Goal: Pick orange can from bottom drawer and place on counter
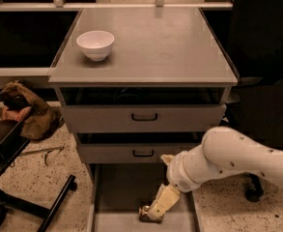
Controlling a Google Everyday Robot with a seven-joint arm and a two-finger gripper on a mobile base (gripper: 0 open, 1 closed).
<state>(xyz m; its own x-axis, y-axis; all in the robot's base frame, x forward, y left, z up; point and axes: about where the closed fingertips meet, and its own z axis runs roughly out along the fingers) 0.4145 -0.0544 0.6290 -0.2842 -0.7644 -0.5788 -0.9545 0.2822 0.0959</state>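
Note:
The orange can (145, 213) lies on its side on the grey floor of the open bottom drawer (117, 192), near the front edge of the view. My gripper (155, 211) has come down into the drawer on a white arm from the right, and its cream finger (164, 200) covers the can's right part. The counter (155, 47) is the light grey cabinet top above.
A white bowl (95, 44) stands on the counter's left side. Two closed grey drawers with dark handles (144, 117) sit above the open one. A brown cloth (25, 110) and a black chair base (39, 202) lie on the floor to the left.

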